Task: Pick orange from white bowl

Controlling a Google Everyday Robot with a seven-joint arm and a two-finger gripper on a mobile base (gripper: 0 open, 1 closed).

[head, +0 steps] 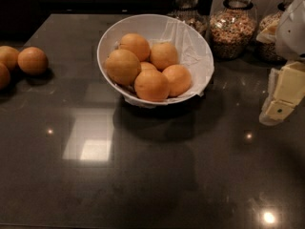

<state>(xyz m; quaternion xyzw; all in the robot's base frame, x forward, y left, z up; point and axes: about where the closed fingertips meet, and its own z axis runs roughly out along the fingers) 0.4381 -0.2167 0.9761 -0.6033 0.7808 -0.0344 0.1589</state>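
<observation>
The white bowl [190, 37] stands tilted toward me on the dark counter, lined with crumpled white paper. It holds several oranges. The largest, duller orange [122, 67] lies at the bowl's left side, touching its neighbours. A brighter orange [151, 85] lies at the front rim. My gripper [277, 109], cream-coloured, hangs at the right edge of the view, to the right of the bowl and well apart from it, above the counter. It holds nothing that I can see.
Three loose oranges [32, 60] lie at the counter's far left edge. Three glass jars of grain [232, 27] stand behind the bowl at the back right. The dark glossy counter [143, 175] stretches in front of the bowl.
</observation>
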